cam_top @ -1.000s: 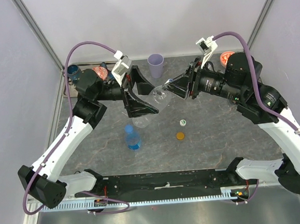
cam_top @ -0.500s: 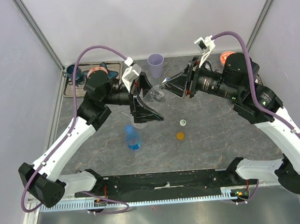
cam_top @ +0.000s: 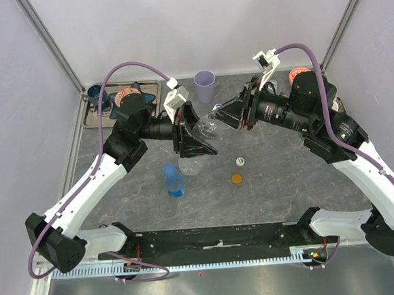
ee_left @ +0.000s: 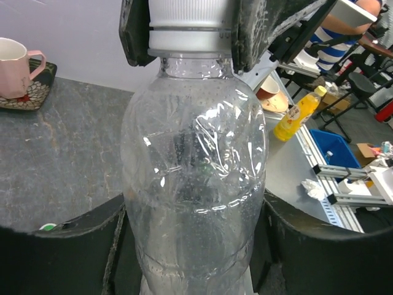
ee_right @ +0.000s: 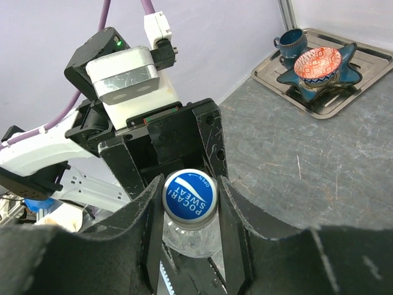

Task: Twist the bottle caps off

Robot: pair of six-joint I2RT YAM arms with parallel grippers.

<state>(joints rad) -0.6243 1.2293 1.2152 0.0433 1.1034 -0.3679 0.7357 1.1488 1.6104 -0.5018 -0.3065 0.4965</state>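
1. Your left gripper [cam_top: 194, 142] is clamped round the clear bottle [ee_left: 193, 153], mid-frame in the top view.
2. Your right gripper [cam_top: 230, 115] is pinched tight on its blue-and-white cap [ee_right: 189, 194].

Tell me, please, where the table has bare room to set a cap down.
Bare stone lies along the near edge, in front of the blue bottle and the orange cap, and to the right of the white-green cap. It is crowded mid-back, where the left end effector and right end effector hold the clear bottle near the cup.
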